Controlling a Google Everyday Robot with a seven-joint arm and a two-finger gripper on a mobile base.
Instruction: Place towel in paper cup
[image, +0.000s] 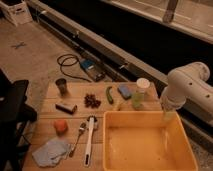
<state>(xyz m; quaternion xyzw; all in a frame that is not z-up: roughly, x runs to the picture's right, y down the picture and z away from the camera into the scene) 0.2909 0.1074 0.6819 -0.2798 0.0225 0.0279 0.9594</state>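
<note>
I am looking down on a wooden table (49, 96) from its near edge. The towel (51, 151), a crumpled blue-grey cloth, lies flat at the table's 7 o'clock corner. Its long axis runs roughly from 8 to 2 o'clock, and its loose folds give it no clear front. The paper cup (140, 94) stands upright at about 1 o'clock, just behind the rim of a large yellow tub (145, 114). The gripper (169, 116) hangs at the end of the white arm at 3 o'clock, over the tub's far right corner, well apart from the towel. Its fingers stand apart and hold nothing. The risks I see: a fork (79, 136) lies just beside the towel's 3 o'clock edge and could be pinched along with it. The floppy cloth may also drape over the narrow cup mouth, or drag sideways and tip the light cup.
</note>
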